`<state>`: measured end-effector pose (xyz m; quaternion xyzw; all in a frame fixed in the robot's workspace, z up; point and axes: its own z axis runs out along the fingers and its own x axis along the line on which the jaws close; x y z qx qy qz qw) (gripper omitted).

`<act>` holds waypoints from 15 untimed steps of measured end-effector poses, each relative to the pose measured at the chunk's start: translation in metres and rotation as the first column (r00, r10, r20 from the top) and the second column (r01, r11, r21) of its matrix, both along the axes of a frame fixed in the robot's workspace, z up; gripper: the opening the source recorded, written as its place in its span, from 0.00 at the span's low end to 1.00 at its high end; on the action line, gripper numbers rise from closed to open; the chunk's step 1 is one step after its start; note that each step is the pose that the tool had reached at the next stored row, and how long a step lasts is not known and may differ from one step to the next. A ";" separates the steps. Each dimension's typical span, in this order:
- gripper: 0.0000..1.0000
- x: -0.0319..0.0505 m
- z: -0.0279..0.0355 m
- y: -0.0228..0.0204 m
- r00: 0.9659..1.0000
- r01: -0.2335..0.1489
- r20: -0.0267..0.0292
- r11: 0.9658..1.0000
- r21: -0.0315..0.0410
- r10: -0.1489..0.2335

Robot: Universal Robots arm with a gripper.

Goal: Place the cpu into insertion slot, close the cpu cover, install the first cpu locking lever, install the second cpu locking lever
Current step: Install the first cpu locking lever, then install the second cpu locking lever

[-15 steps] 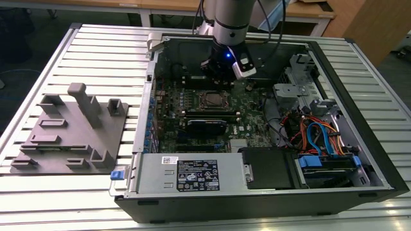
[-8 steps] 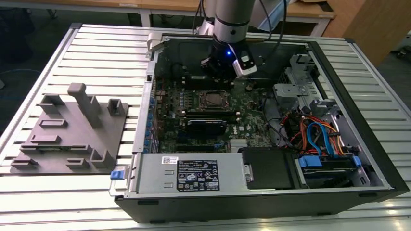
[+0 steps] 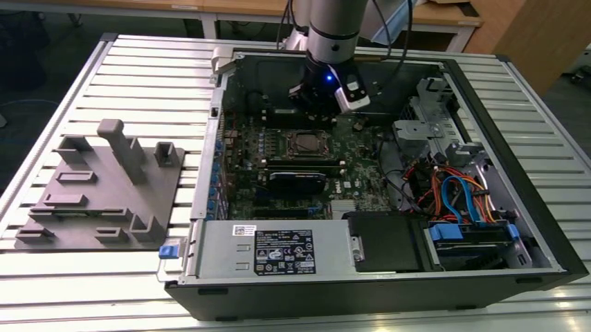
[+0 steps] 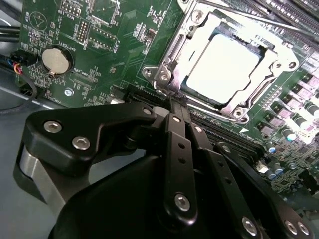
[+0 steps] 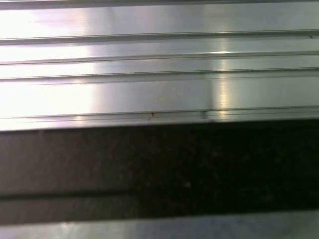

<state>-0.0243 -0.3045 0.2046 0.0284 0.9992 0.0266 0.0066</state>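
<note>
1. The cpu (image 4: pixel 225 63), a small flat square chip with a pale silver-grey metal top, lies seated in the insertion slot (image 4: pixel 259 94), the square socket with a silvery rim on the green motherboard (image 4: pixel 107 55); glare whitens its top in the second wrist view.
2. The cpu cover (image 4: pixel 199 37), a thin silvery hinged frame with a square cut-out, lies flat over the chip's edges, its metal top showing through the opening.
3. Square, so no long axis; the chip lies flat, face up, its sides level with the socket rim.
4. In the exterior view the socket (image 3: pixel 305 143) sits near the middle of the motherboard inside the open black computer case (image 3: pixel 544 228), closer to the case's far wall than its near edge.
5. The black gripper (image 4: pixel 175 102) has its two fingers (image 4: pixel 177 149) pressed together, clenched, tips right at the corner of the socket frame, on or beside a thin metal lever end there, though I can't tell if anything is pinched.
6. In the exterior view the arm (image 3: pixel 330 41) stands over the board's far side, just beyond the socket.
7. Around it: a round silver coin battery (image 4: pixel 55 59), long black slots (image 4: pixel 224 132) between gripper and socket, a blue-topped card (image 3: pixel 297 181) nearer the case's front, orange and blue cables (image 3: pixel 452 190) at the exterior view's right.
8. A grey moulded fixture tray (image 3: pixel 97 194) sits on the ribbed aluminium table (image 5: pixel 159 74), well apart at the exterior view's left.
</note>
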 end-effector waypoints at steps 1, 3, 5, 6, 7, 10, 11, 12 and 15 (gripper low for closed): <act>0.10 0.0000 0.0000 0.0000 1.000 0.000 0.000 1.000 0.000 0.000; 0.10 0.0000 0.0001 -0.0003 1.000 0.000 0.000 1.000 0.000 0.000; 0.10 0.0000 0.0001 -0.0005 1.000 0.000 0.000 1.000 -0.001 0.000; 0.10 0.0000 0.0000 -0.0007 1.000 0.000 0.000 1.000 -0.001 0.000; 0.10 0.0000 0.0000 -0.0009 1.000 0.000 0.000 1.000 -0.001 0.000; 0.10 0.0000 0.0001 -0.0022 1.000 0.000 0.000 1.000 -0.004 0.000; 0.10 0.0000 0.0000 -0.0027 1.000 0.000 0.000 1.000 -0.005 0.000; 0.10 0.0000 0.0000 -0.0033 1.000 0.000 0.000 1.000 -0.007 0.000; 0.10 0.0000 0.0000 -0.0053 1.000 0.000 0.000 1.000 -0.010 0.000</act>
